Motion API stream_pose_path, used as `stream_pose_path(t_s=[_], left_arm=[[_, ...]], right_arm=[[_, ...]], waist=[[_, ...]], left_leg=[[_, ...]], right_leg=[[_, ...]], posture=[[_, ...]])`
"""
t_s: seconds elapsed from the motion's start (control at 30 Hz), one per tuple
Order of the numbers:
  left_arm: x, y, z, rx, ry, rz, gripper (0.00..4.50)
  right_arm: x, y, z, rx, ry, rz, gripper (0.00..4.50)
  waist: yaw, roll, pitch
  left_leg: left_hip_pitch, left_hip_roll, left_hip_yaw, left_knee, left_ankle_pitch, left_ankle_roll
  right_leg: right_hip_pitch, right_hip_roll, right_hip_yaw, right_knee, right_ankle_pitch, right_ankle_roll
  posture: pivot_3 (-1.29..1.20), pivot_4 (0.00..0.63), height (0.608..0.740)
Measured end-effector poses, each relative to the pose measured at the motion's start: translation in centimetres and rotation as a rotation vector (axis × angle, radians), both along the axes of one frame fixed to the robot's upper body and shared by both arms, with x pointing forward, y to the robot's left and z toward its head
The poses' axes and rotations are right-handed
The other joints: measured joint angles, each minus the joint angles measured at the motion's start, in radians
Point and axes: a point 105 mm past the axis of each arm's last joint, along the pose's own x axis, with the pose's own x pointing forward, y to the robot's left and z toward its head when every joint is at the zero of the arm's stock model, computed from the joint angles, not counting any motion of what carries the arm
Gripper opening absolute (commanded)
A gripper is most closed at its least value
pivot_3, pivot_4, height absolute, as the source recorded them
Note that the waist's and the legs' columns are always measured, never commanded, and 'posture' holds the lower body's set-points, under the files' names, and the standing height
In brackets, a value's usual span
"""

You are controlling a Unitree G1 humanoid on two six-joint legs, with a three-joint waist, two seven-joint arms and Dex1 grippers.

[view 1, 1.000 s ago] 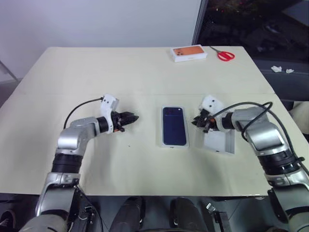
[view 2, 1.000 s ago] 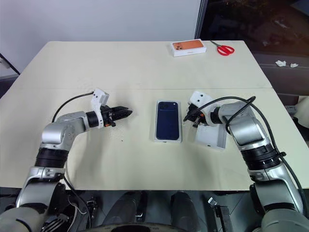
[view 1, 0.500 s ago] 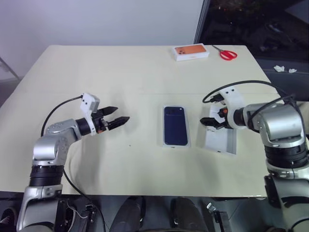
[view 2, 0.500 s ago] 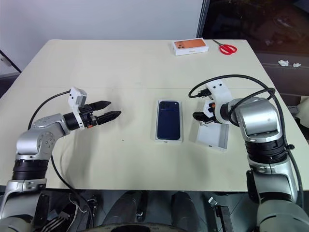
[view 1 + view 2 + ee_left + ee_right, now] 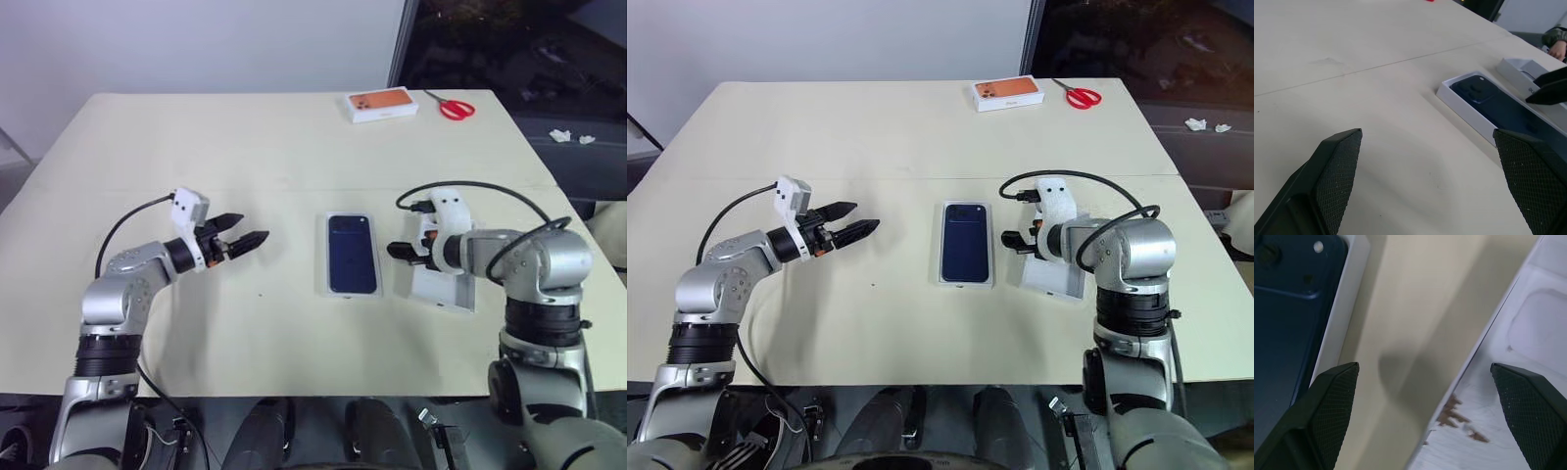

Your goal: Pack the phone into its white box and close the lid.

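Observation:
The dark navy phone lies camera side up inside the shallow white box at the table's middle. Just right of it the lid rests on the table with its plain white inside up. My right gripper stands open and empty over the strip of table between the box and the lid. In the right wrist view its fingers frame the phone and the lid. My left gripper hovers open and empty to the left of the box, pointing toward it.
A white box with an orange phone print and red-handled scissors lie at the far right of the table. The table's right edge runs well beyond the lid.
Both grippers have opened. The right wrist has rolled and its gripper now tips downward between box and lid. The left gripper drew slightly away from the box. Phone, box and lid have not moved.

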Motion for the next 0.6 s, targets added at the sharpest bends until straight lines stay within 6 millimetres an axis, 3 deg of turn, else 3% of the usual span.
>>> stream_pose_path(t_s=[0.6], left_arm=[[0.3,-0.5,0.2,-0.019,-0.006,0.013,4.50]], right_arm=[[-1.2,0.2,0.0,-0.061,0.039,-0.072,4.49]], waist=[[-0.003,0.000,0.000]], left_leg=[[0.000,0.001,0.001,0.000,0.000,0.001]], right_leg=[[0.000,0.001,0.000,0.000,0.000,0.000]], posture=[[0.00,0.150,0.740]])
